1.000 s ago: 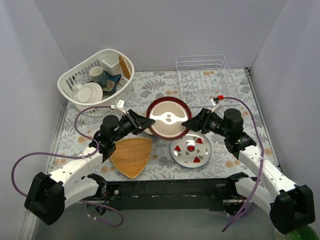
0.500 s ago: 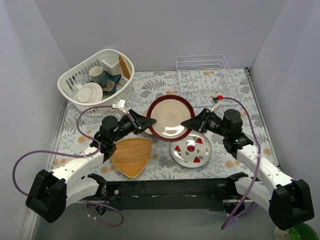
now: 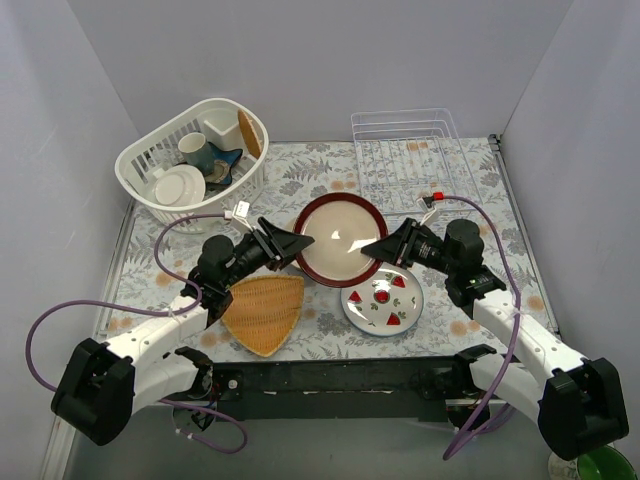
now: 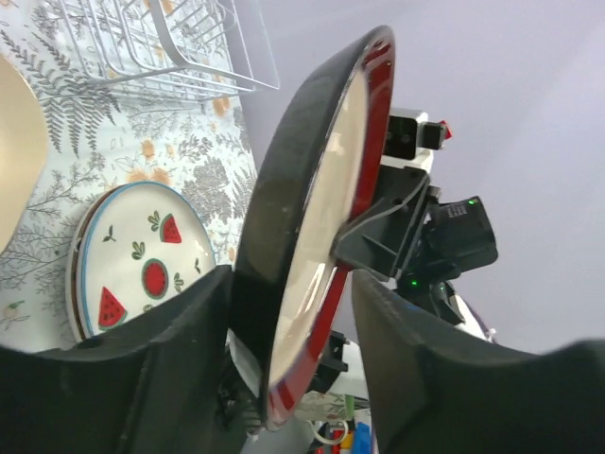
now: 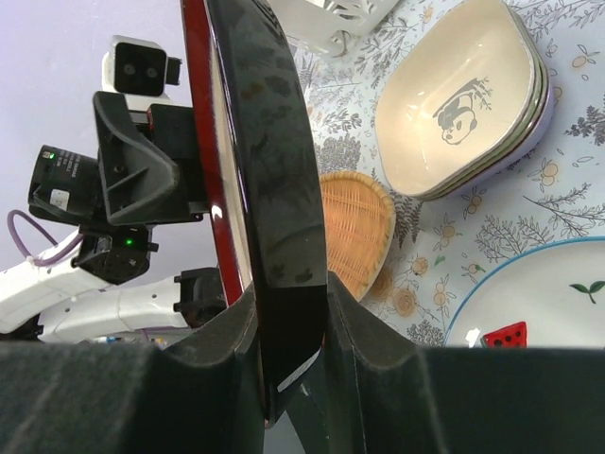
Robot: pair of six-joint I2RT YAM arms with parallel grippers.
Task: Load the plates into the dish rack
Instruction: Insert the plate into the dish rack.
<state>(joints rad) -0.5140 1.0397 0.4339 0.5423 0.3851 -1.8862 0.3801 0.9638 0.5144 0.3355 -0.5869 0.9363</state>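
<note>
Right gripper [image 3: 372, 248] clamps one rim of a glossy dark red-brown round plate [image 3: 340, 240] with a cream face. The left gripper [image 3: 300, 243] straddles the opposite rim, jaws slack, with a gap showing beside one finger [image 4: 425, 378]. The plate hangs tilted between the two arms, off the table, just in front of the rectangular white wire dish rack [image 3: 405, 150]. Beneath it, also in front of the rack, sits a stack of cream, pale green and lilac rounded-square dishes [image 5: 463, 95]. A white round plate with red watermelon marks [image 3: 383, 298] lies flat farther in front of the rack. An orange woven triangular tray [image 3: 265, 310] lies to the rack's front left, and a white slotted oval plastic basket [image 3: 140, 165] stands left of the rack.
</note>
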